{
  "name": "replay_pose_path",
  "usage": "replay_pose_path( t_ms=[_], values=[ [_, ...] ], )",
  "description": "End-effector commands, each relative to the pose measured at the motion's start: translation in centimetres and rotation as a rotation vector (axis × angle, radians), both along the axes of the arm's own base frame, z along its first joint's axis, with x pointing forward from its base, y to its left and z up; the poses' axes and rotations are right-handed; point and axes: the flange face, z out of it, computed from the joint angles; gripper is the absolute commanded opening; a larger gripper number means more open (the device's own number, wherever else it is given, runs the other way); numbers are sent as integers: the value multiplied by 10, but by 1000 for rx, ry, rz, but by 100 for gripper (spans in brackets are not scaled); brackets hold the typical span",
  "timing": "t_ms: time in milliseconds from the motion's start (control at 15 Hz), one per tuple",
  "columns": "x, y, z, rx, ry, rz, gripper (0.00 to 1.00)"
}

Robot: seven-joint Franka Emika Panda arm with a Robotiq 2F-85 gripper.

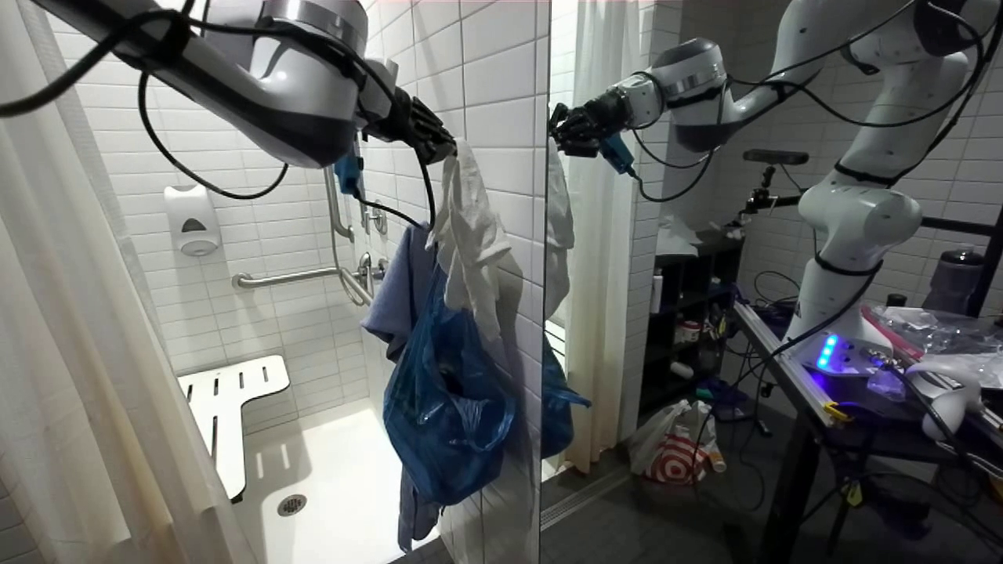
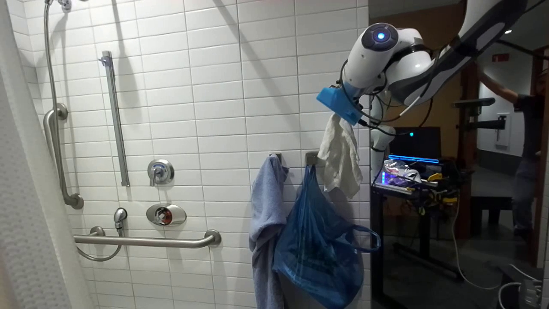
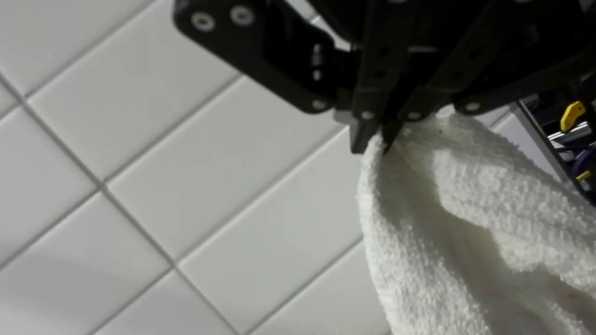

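My gripper (image 3: 375, 139) is shut on the upper edge of a white terry cloth (image 3: 419, 260), whose thin fold comes out between the fingertips. The cloth hangs in loose folds beside the tiled wall. In an exterior view the gripper (image 1: 448, 149) is close to that wall, the white cloth (image 1: 470, 227) dangling below it. A blue plastic bag (image 2: 319, 253) hangs from a square hook (image 2: 312, 158), just left of the white cloth (image 2: 343, 159). A blue-grey towel (image 2: 268, 206) is on the neighbouring hook. The blue wrist housing (image 2: 339, 104) hides the fingers there.
A shower curtain (image 1: 86, 298) borders the stall. Grab bar (image 2: 146, 241), shower valve (image 2: 161, 172) and folding seat (image 1: 227, 392) are fixed to the walls. Beyond the wall edge, a mirror-like surface shows the robot base (image 1: 838, 337). A person (image 2: 525, 159) stands at far right.
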Motion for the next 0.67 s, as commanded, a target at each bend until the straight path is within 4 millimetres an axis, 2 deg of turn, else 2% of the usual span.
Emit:
replay_pose_path(
  t_ms=[0,133,267,600],
  values=[
    [-10,-3,15,6,-130,-75,1],
    [-12,-5,34,15,-143,-120,1],
    [-8,-8,21,2,-104,-103,4],
    [-9,-8,24,2,-111,-113,4]
  ],
)
